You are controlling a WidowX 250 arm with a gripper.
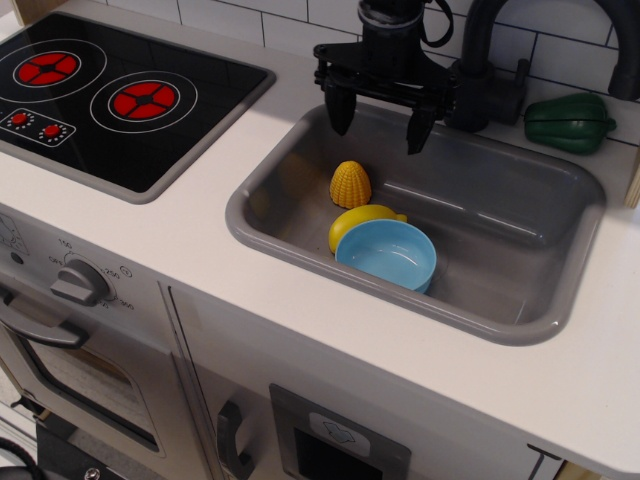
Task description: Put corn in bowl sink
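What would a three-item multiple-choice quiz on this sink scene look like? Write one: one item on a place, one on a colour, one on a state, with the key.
1. Where is the corn?
A. inside the bowl
B. on the floor of the sink, beside the bowl
C. on the stove

2. What colour is the bowl?
A. light blue
B. red
C. green

3. How is the gripper?
A. shut on the corn
B. shut on the other yellow toy
C. open and holding nothing

Key:
1. B: the corn stands on the grey sink floor behind the bowl and the other yellow toy, not in the bowl.
2. A: the bowl's rim and inside are plainly pale blue.
3. C: the fingers stand wide apart above the back of the sink with nothing between them.
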